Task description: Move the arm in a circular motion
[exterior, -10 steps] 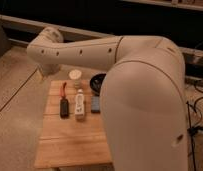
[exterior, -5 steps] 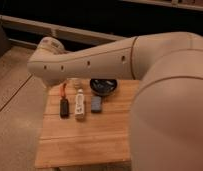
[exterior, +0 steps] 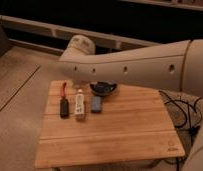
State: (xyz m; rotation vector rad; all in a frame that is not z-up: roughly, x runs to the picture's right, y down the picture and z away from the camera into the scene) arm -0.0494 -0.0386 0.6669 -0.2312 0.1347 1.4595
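Gripper: nowhere in this view, so you cannot tell whether it is wide, narrow or holding anything; it lies below the joint at the left end of the arm (exterior: 140, 67), hidden behind the tube.
Joint (exterior: 81, 47): the bulbous left end of what you can see, raised above the far left corner of the table (exterior: 120, 137).
Black-and-red tool (exterior: 64, 101): flat on the wood, leftmost in a short row.
White object (exterior: 80, 104): lying just beside the tool.
Blue block (exterior: 96, 103): next along, with a dark bowl (exterior: 103, 89) just behind it, under the tube.
Arm span: one long cream tube crossing above the far edge, thickening toward the right.
Cables (exterior: 181, 107): on the floor at right.
Step in hand: you look to be partway round the circle, judging by the raised, stretched pose.
Next move: carry the arc on smoothly, high enough to pass over that row.
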